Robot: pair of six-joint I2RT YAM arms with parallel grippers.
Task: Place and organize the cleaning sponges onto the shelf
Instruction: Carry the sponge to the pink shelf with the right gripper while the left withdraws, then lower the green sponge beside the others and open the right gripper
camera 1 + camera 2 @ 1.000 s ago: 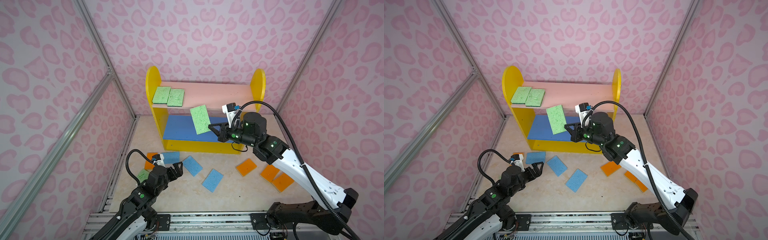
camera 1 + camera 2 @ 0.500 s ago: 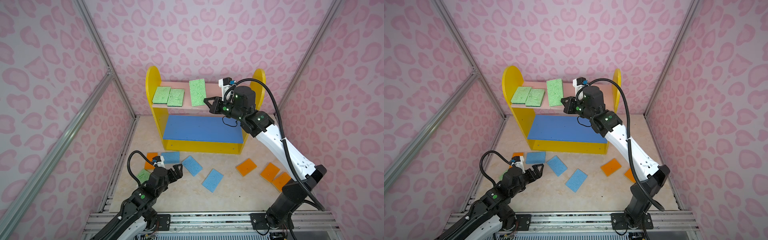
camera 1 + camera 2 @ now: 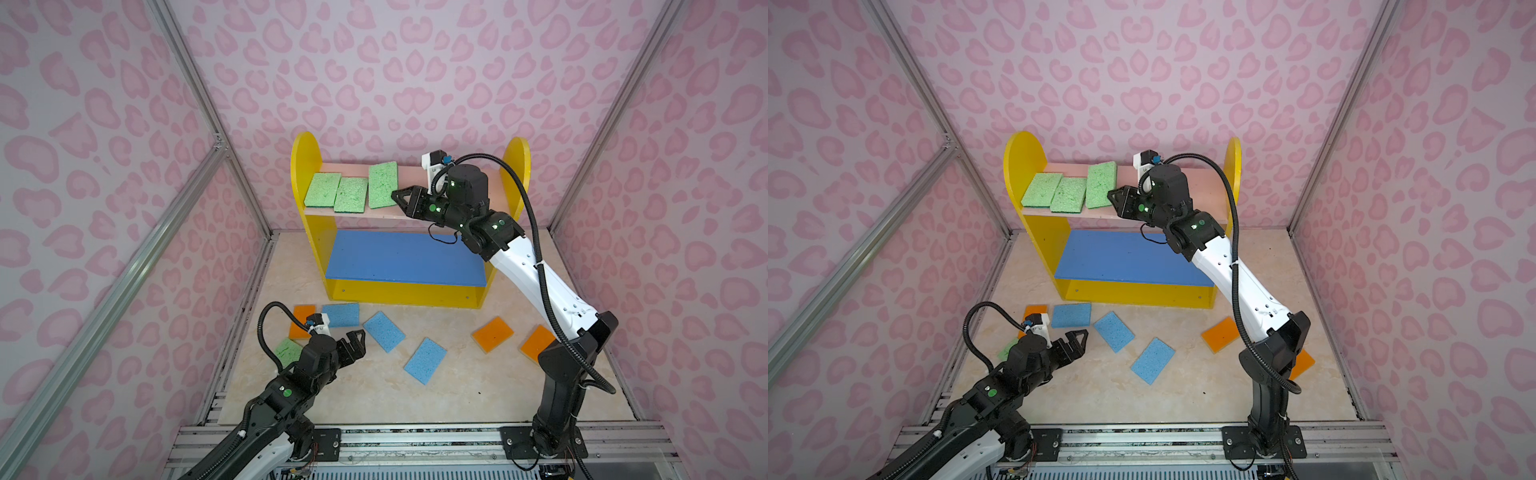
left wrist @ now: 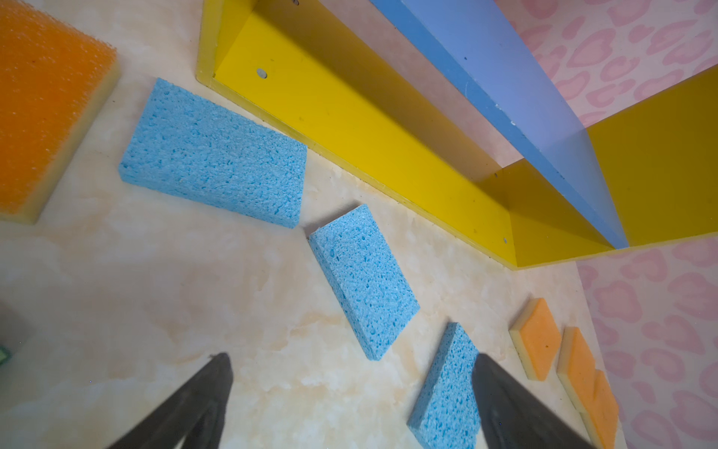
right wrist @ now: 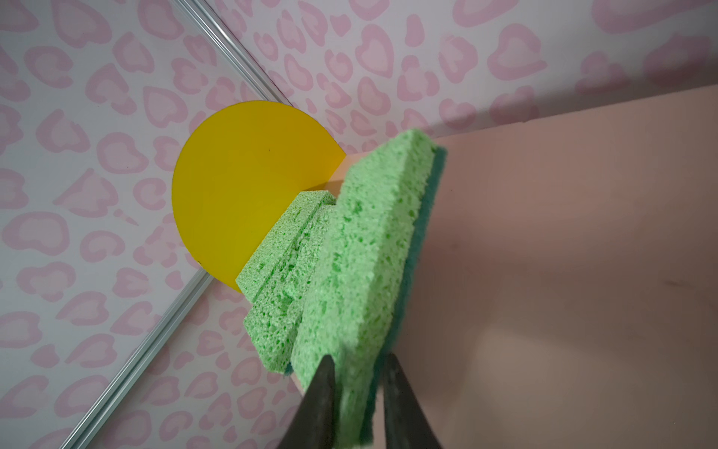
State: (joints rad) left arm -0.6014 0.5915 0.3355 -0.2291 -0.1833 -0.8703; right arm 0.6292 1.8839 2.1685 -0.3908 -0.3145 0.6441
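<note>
We're up at the shelf [image 3: 305, 166] with the right gripper [image 3: 395, 196]. Its two fingers straddle the near edge of the rightmost green sponge [image 3: 382, 185], which sits on the pink board [image 3: 409, 175]. That sponge lies tight against the middle green sponge [image 3: 351, 194], and the leftmost green sponge [image 3: 323, 190] rounds out the row by the yellow side panel. From the right wrist view we cannot tell whether those fingers are pinching the sponge or only bracketing it. Below the pink board is the blue board [image 3: 403, 257]. Down on the table [image 3: 457, 386] the left gripper [image 3: 354, 338] hovers with its fingers spread wide and nothing between them. Three blue sponges lie loose in front of the shelf: one just beside the yellow base [image 3: 340, 314], one tilted near the left gripper [image 3: 384, 331], and one farther out [image 3: 425, 359]. We see orange sponges at the left [image 3: 302, 322] and right [image 3: 492, 333], and a fourth green sponge [image 3: 288, 351] beside the left arm.
</note>
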